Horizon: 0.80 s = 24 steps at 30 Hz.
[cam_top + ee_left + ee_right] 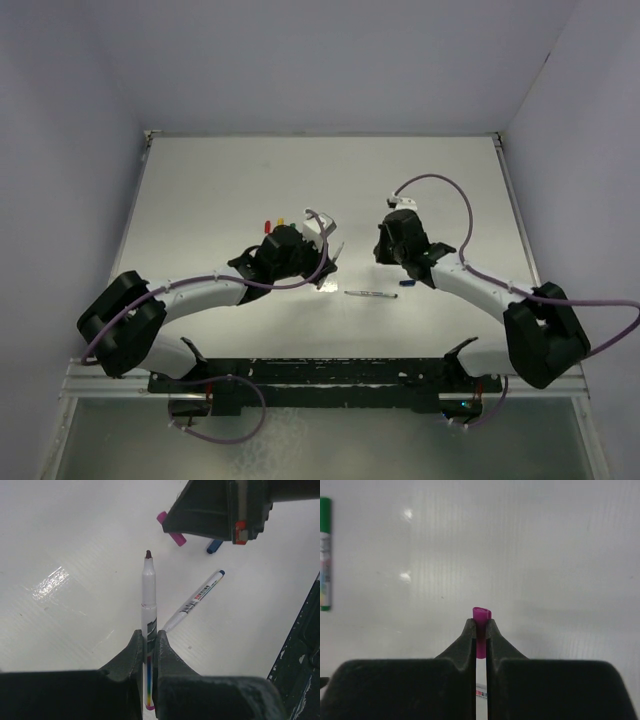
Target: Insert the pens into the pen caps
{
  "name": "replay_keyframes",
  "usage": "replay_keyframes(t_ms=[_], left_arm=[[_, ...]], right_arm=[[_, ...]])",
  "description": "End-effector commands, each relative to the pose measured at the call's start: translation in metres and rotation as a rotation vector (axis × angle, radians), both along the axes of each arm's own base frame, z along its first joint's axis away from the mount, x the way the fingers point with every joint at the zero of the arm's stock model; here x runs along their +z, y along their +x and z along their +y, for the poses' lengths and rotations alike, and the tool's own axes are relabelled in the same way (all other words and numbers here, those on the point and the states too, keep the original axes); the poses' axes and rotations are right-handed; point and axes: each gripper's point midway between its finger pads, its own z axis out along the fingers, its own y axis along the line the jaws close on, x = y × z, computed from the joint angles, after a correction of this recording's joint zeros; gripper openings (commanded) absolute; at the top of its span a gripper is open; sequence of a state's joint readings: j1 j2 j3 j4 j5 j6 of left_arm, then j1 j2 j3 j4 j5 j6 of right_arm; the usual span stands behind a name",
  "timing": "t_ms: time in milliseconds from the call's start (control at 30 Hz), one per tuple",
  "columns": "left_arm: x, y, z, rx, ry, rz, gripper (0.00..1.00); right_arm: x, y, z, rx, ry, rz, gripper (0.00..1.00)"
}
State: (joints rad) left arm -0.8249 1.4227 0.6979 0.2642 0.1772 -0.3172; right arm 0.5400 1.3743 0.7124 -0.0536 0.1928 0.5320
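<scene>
The left gripper [148,639] clamps a dark-tipped pen [148,590], tip toward the frame's top. The right gripper [480,626] pinches a purple cap [481,614]. 1 blue-ended pen [192,602] lies right of centre.

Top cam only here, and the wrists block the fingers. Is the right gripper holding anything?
Observer: Yes. In the right wrist view the right gripper is shut on the purple cap, whose end pokes out past the fingertips.
Operator: Left side?
Observer: The left gripper is shut on a pen. It is uncapped, with its dark tip pointing away from the wrist.
Operator: What about the pen lying on the table between them?
Observer: The left wrist view shows that second pen lying flat with its blue rear end in view. A dark blue cap lies apart, just beyond that end.
</scene>
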Motion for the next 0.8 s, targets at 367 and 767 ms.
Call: replay_keyframes(t_ms=[367,767], left_arm=[[0.080,0.008,-0.032,-0.051,-0.275,-0.109,0.00],[0.099,0.012,-0.042,-0.052,-0.341,-0.098,0.00]], right_arm=[[0.205,0.042,0.036,0.044,0.525,-0.798,0.00],[0.236,0.017,0.044,0.124,0.743,-0.957,0.00]])
